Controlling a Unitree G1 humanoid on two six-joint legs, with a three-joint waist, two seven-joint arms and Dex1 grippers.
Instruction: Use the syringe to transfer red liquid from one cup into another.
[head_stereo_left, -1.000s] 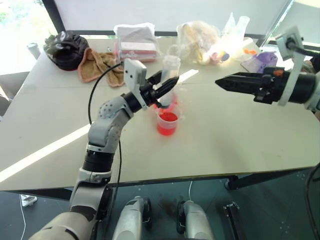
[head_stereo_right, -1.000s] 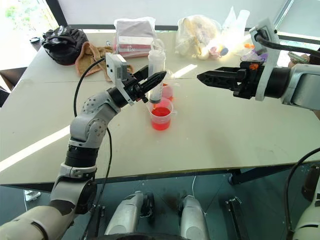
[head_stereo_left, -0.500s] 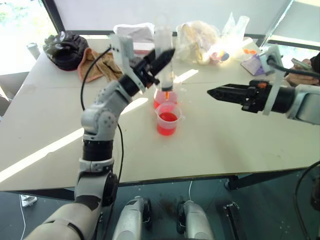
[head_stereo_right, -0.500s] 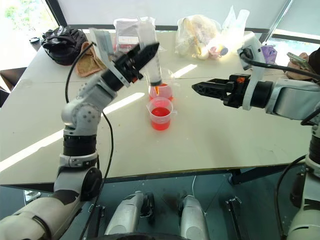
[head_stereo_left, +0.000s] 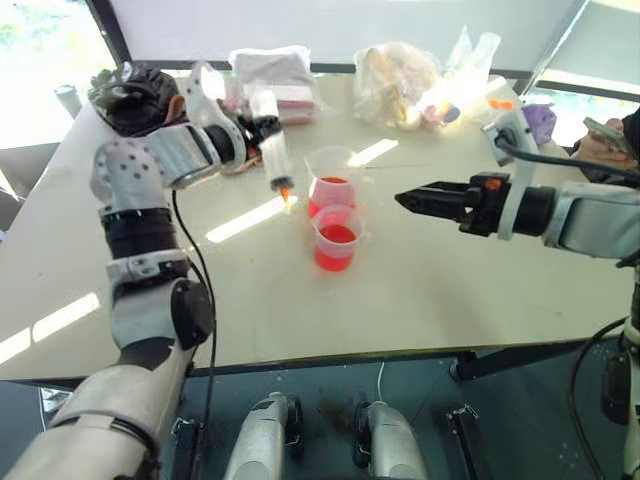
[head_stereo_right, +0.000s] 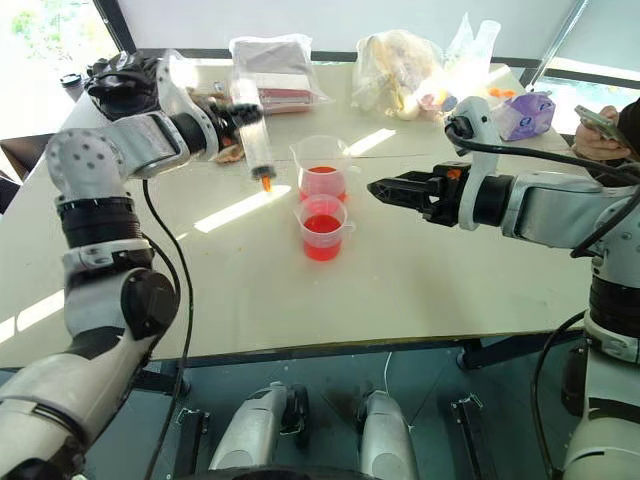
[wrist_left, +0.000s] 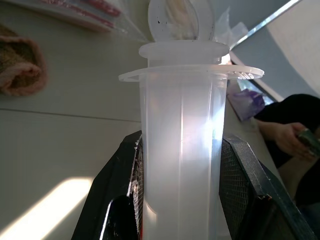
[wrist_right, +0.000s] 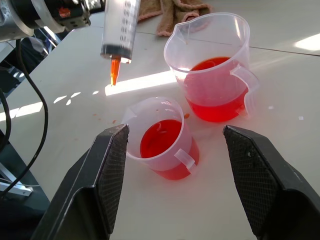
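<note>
Clear plastic, the syringe (head_stereo_right: 252, 132) hangs above the table (head_stereo_right: 420, 270), orange tip down, left of both cups. The left gripper (wrist_left: 180, 165) squeezes its barrel. Red liquid (wrist_right: 159, 137) sits in the small cup (wrist_right: 162, 141) and the big cup (wrist_right: 214, 65). The right gripper (wrist_right: 182, 185) is spread wide, holding nothing.

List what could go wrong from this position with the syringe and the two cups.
1. The syringe, clamped in the left gripper, hangs tip-down over bare table, beside the cups; any red liquid left in it could drip there.
2. The open right gripper is raised above the table, to the right of the small cup and the larger cup; a forward and downward move might knock either over, since both hold liquid.
</note>
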